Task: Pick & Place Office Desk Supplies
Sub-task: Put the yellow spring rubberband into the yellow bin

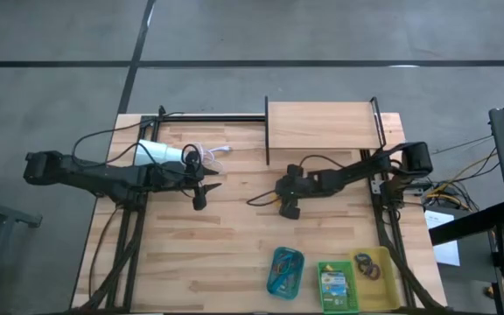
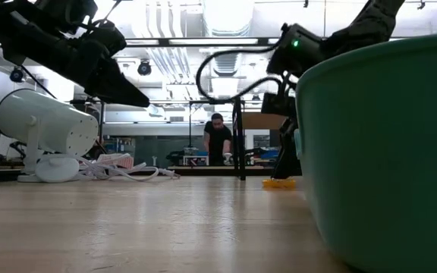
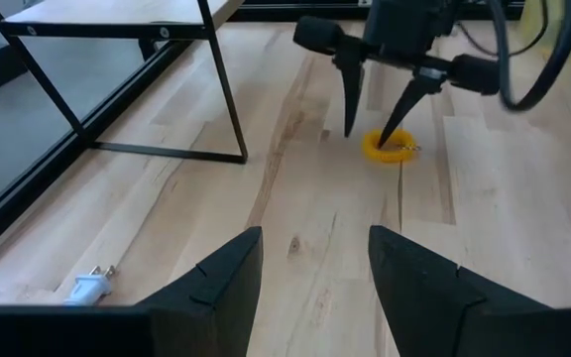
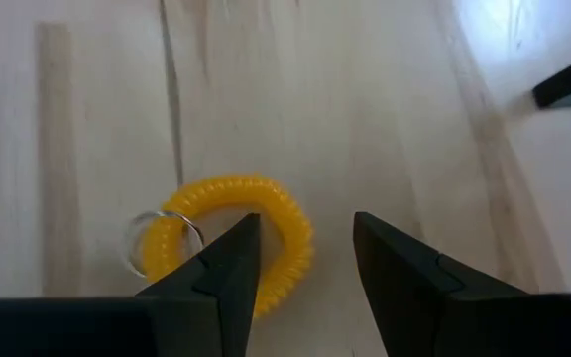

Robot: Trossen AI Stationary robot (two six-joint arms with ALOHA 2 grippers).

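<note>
Right wrist view, open right claw (image 4: 303, 268) over yellow coil loop (image 4: 234, 233)

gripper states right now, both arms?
Left gripper: open, empty, hanging above the table near the lamp.
Right gripper: open, holding nothing, down over the yellow coil loop.

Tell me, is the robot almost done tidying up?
Mostly. Loops already sit in the teal tray and yellow tray, a crayon box in the green tray. The right gripper, open, is over the yellow coil. It's not grabbed yet. The left gripper waits, open.
</note>
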